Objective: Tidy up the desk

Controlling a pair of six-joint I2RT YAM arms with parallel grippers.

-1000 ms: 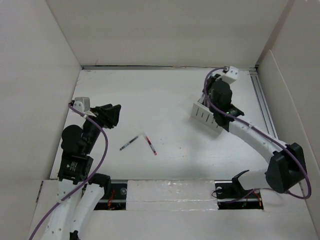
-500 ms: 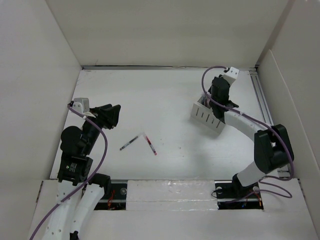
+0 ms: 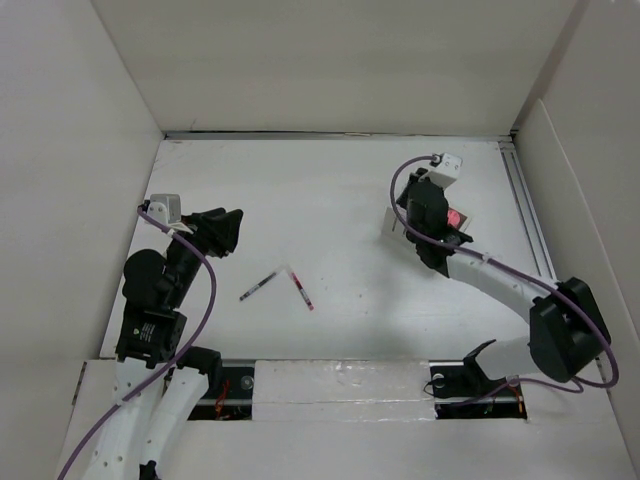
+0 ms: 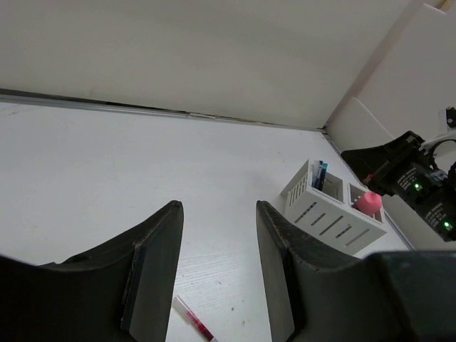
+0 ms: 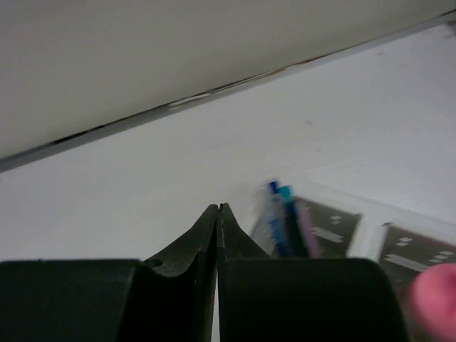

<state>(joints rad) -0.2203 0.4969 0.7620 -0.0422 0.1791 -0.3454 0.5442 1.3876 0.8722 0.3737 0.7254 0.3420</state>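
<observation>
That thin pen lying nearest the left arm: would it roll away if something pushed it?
Probably. The pen looks slim and round, lying flat on the smooth desk, so a push would likely roll or spin it, perhaps into the second pen. It looks stiff and light, and lies low, so pinching it may be fiddly.

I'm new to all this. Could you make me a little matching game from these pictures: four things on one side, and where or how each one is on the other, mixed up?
Things:
1 pink ball
2 red pen
3 left fingers
4 right fingers

States:
A pressed shut
B lying on the desk
C spread apart
D inside the white organizer

Pairs: 1-D, 2-B, 3-C, 4-A
</observation>
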